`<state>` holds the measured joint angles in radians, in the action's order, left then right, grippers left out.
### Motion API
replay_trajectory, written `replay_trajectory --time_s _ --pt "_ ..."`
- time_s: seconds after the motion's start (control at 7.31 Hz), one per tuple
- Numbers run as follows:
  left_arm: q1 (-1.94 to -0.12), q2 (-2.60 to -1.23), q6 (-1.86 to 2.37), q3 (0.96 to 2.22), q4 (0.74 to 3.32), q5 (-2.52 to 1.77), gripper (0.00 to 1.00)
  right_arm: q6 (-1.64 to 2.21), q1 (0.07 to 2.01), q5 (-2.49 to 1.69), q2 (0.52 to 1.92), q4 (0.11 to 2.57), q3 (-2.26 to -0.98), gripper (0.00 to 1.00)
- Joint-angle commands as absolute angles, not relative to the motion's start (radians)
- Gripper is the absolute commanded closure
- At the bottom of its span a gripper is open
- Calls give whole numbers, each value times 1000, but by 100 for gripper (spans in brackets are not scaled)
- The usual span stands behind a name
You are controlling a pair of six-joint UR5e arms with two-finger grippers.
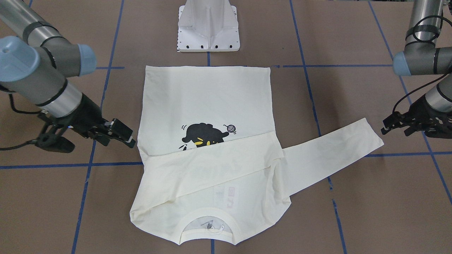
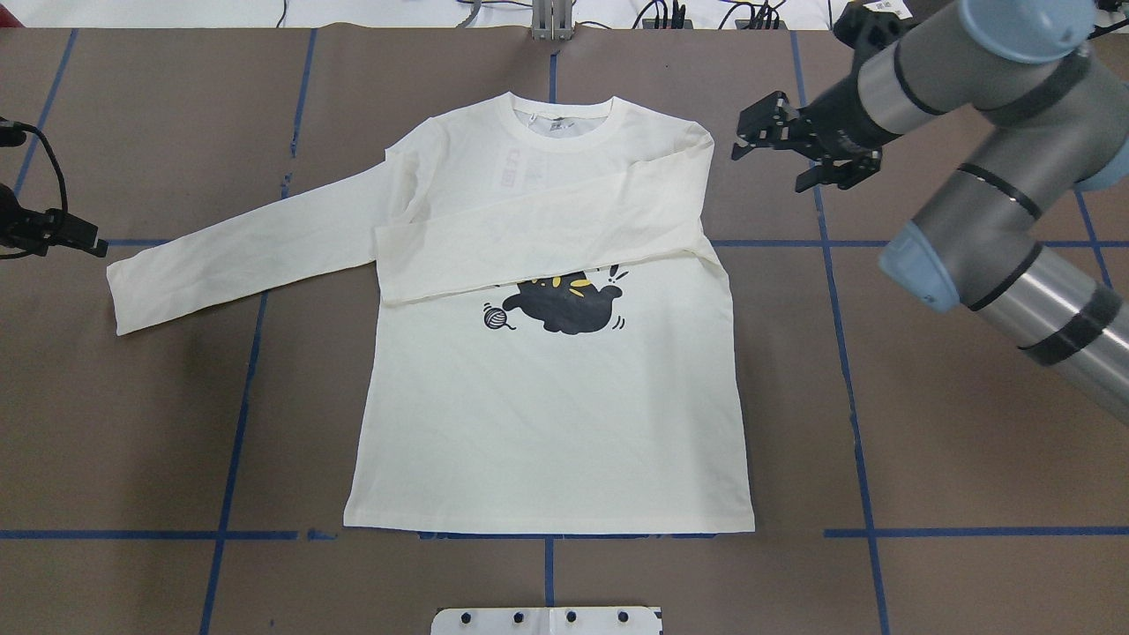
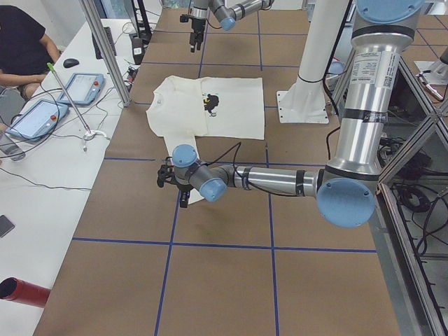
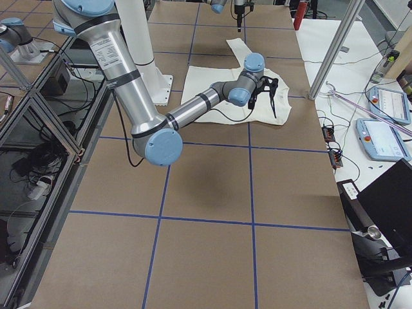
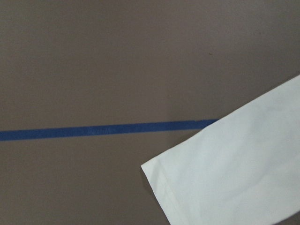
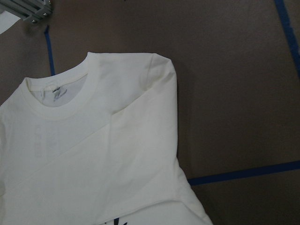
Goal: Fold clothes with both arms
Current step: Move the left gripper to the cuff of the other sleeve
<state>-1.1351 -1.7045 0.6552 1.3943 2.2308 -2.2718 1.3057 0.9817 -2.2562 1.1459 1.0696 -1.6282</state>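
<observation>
Cream-white and print side up, the long-sleeved shirt [image 2: 547, 414] lies spread flat in the middle of the brown table [image 2: 926, 459], its collar [image 2: 556, 132] pointing away from the robot and its hem nearest the white pedestal base [image 1: 208, 28]. One sleeve [image 2: 529, 238] is folded across the chest from the robot's right shoulder side, and it covers the top of the black cat print [image 2: 564, 304] (the ball of yarn beside the cat shows). The other sleeve [image 2: 247, 256] stretches out flat toward the robot's left, ending in a cuff [image 5: 159, 171] that lies over a blue tape line [image 5: 93, 130].

The left gripper [image 1: 385, 127] hovers just beyond that cuff, its jaws parted and holding nothing. The right gripper [image 2: 743, 134] hangs beside the shirt's shoulder on the folded-sleeve side, clear of the cloth, its jaws likewise spread and empty.

A seated person [image 3: 21, 42] shows at a side bench in the exterior left view, next to two tablets.
</observation>
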Motion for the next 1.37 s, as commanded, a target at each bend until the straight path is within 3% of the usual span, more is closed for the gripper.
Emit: replay_trajectory --time_s 0.0,0.55,0.82,0.96,1.23 --pt "-1131 -1743 658 1319 2284 -2272 13 1168 1061 -2328 1267 1066 -1670 1" --pt "-1074 -1762 654 1267 2284 -2272 30 1152 1063 -2324 1321 1066 -1696 1" --pt "-1074 -1763 653 1261 2283 -2272 48 1152 1065 -2324 1321 1066 -1698 1" --pt "-1074 -1763 657 1265 2278 -2276 99 1154 1069 -2327 1324 1066 -1713 1" --pt "-1075 -1763 655 1273 2276 -2281 100 1154 1068 -2329 1335 1068 -1723 1"
